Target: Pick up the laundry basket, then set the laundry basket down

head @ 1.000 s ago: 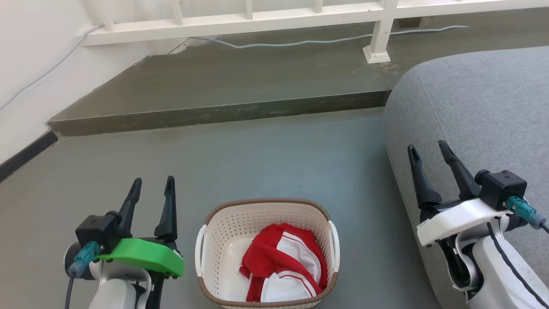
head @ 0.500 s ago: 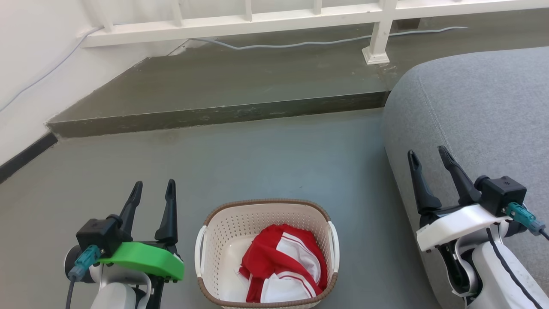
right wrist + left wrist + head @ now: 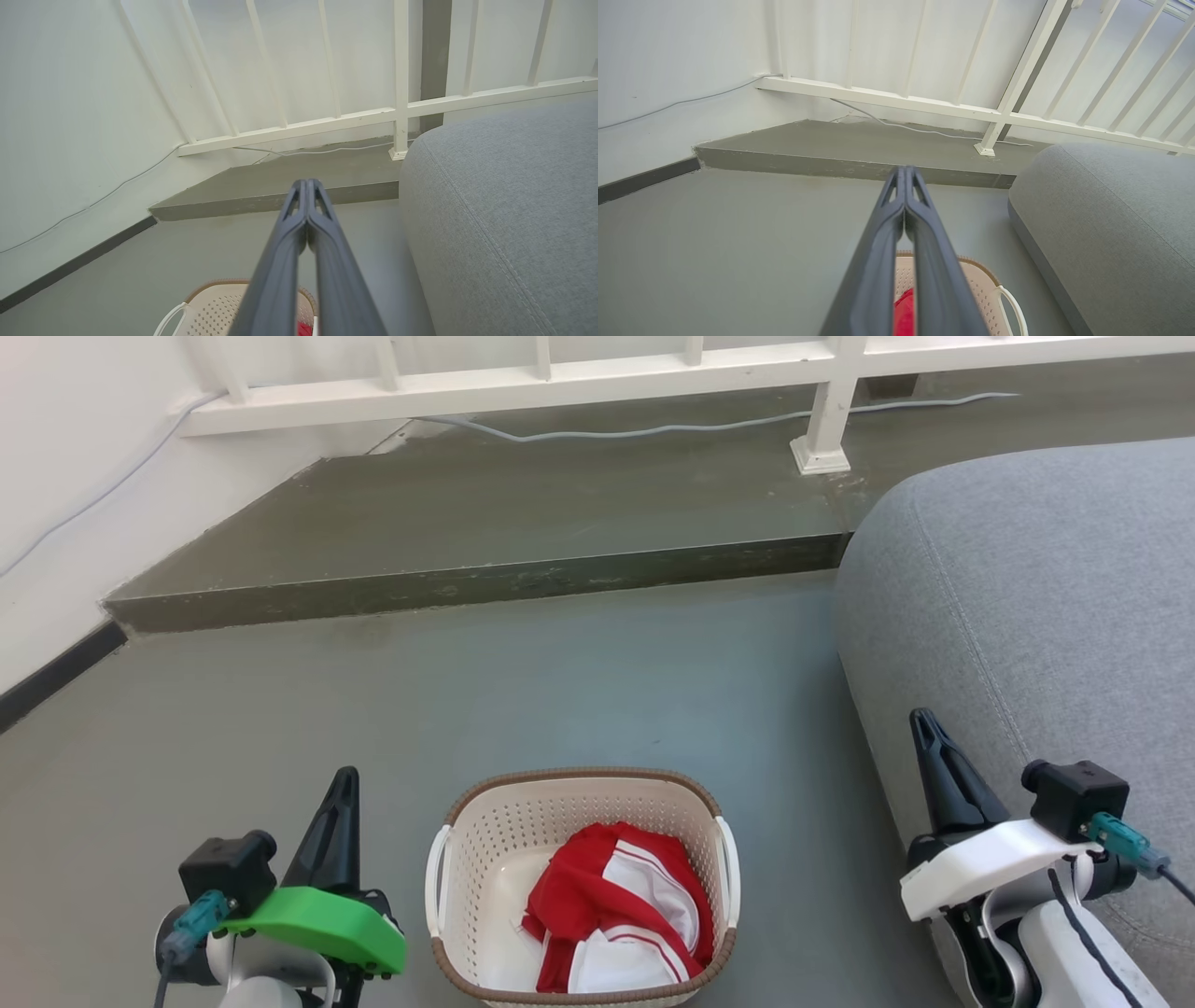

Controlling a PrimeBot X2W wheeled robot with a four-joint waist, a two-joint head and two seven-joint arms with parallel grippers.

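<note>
the basket (image 3: pixel 579 773) stands upright on the floor (image 3: pixel 560 681) with a red-and-white cloth (image 3: pixel 616 905) in it. the left gripper (image 3: pixel 345 782) hangs just left of the basket, apart from its handle, fingers pressed together on nothing. the right gripper (image 3: pixel 922 721) hangs well right of the basket, against the sofa (image 3: pixel 1027 597), likewise clenched and empty. neither touches the basket. this fits two stages: the basket waiting to be lifted, or set down and let go. if a lift is due, it calls for parted fingers brought to the basket's side handles.
</note>
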